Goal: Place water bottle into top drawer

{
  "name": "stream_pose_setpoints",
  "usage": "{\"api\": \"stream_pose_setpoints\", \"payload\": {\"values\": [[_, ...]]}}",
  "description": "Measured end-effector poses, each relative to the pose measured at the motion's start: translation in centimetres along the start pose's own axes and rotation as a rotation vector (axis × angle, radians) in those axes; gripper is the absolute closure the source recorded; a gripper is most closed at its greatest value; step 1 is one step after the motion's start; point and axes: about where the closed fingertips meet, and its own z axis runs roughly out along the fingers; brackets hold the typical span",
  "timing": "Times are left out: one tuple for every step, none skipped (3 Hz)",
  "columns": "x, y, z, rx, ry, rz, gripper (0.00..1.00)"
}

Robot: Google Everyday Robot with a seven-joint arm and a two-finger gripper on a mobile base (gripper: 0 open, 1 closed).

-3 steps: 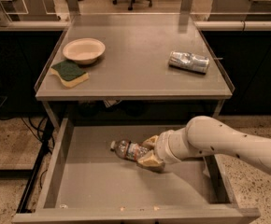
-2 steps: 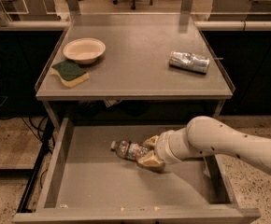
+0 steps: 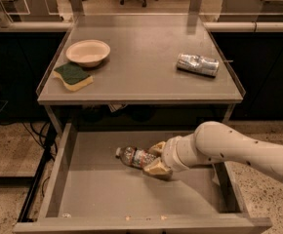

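Note:
The water bottle (image 3: pixel 134 156) lies on its side on the flat grey bottom of the open top drawer (image 3: pixel 107 194), white cap pointing left. My gripper (image 3: pixel 153 159) reaches in from the right on a white arm. Its tan fingers (image 3: pixel 156 168) sit on either side of the bottle's right end, opening around it. The bottle's base is hidden between the fingers.
On the tabletop (image 3: pixel 141 57) above the drawer stand a beige bowl (image 3: pixel 88 52), a green and yellow sponge (image 3: pixel 73 76) and a crushed silver can (image 3: pixel 197 64). Cables hang by the table's left leg. Office chairs and desks stand behind.

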Motion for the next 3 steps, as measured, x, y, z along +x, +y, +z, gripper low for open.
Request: {"api": "stream_pose_setpoints", "payload": {"values": [[0.00,0.00,0.00,0.000,0.000,0.000,0.12],[0.00,0.00,0.00,0.000,0.000,0.000,0.00],[0.00,0.00,0.00,0.000,0.000,0.000,0.00]]}}
